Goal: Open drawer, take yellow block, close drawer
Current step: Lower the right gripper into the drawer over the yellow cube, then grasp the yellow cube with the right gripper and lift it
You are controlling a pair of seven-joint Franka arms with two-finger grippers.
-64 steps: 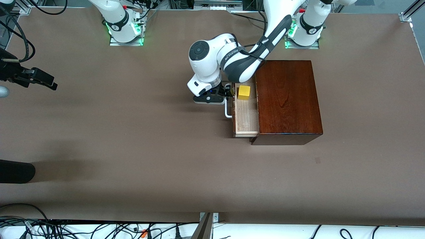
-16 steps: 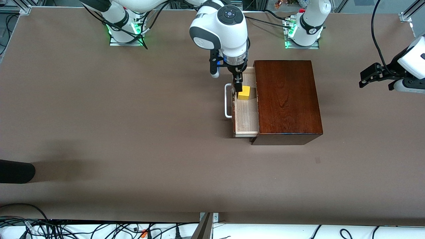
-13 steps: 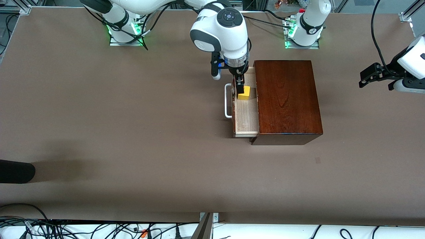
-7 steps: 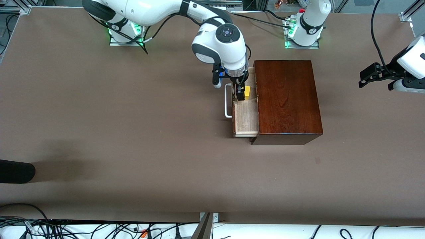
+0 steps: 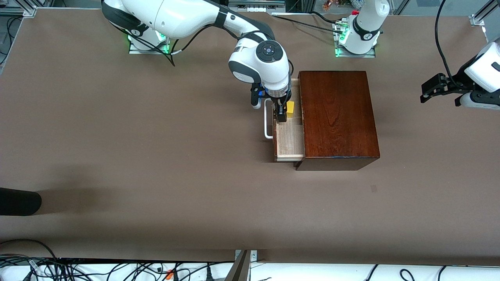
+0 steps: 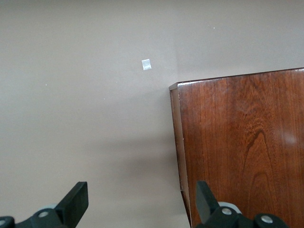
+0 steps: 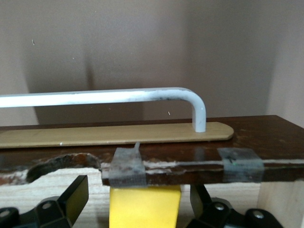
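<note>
The drawer (image 5: pixel 290 142) stands pulled out of the dark wooden box (image 5: pixel 338 117), with its white bar handle (image 5: pixel 266 125) toward the right arm's end of the table. The yellow block (image 5: pixel 290 107) sits in the tray's end farthest from the front camera. My right gripper (image 5: pixel 282 113) reaches down into the tray. In the right wrist view the yellow block (image 7: pixel 145 206) lies between the fingers (image 7: pixel 76 194) with a gap on each side, just inside the drawer front (image 7: pixel 190 156). My left gripper (image 5: pixel 427 91) waits open in the air off the left arm's end of the box.
The box's corner (image 6: pixel 242 142) shows below the left gripper (image 6: pixel 141 199). A small tape mark (image 5: pixel 374 189) lies on the brown table nearer the front camera than the box. A dark object (image 5: pixel 19 201) pokes in at the right arm's end. Cables run along the near edge.
The right gripper has come down into the drawer until its fingers straddle the yellow block. The block and drawer have not moved. The left arm has moved up and away from the drawer.
</note>
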